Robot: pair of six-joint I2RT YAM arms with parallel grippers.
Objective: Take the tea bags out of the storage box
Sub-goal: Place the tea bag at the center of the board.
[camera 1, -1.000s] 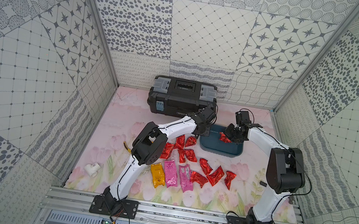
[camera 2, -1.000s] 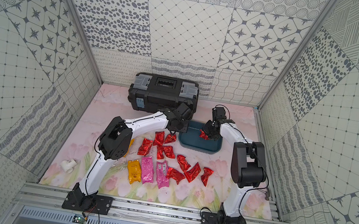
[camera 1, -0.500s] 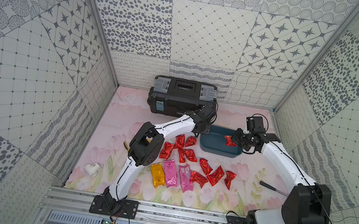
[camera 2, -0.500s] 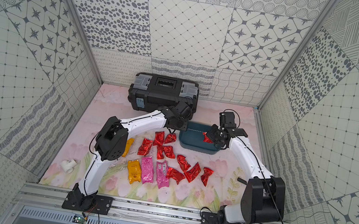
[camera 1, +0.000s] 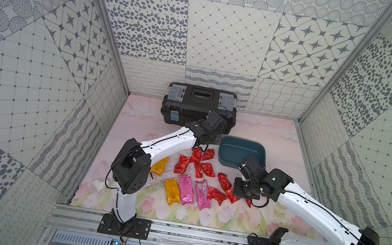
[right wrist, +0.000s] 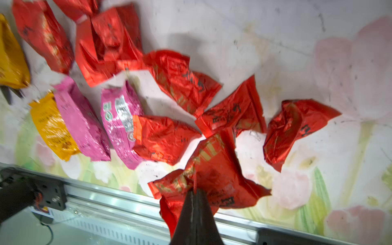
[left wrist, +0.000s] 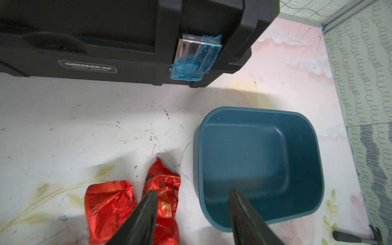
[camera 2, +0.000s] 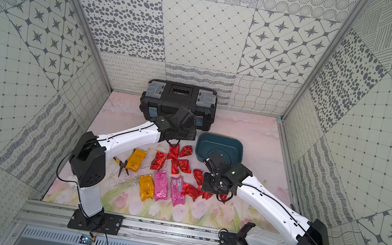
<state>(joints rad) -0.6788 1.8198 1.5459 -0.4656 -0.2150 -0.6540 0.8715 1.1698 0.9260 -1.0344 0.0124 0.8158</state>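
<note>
The tea bags (camera 1: 204, 169) lie on the table (camera 1: 279, 141). They spread from just beside the storage box (camera 1: 242, 150) toward the front edge, with red packets in the middle. Two pink packets (camera 1: 185, 189) and two orange-yellow packets (camera 1: 172, 191) lie further left. The storage box sits right of centre, near the black toolbox (camera 1: 200, 107) at the rear edge. The right gripper (right wrist: 196, 191) is clamped on one red tea bag (right wrist: 214, 169) near the front edge. The left gripper (left wrist: 192, 192) has its jaws apart, hovering above the table left of the storage box, and grips nothing.
</note>
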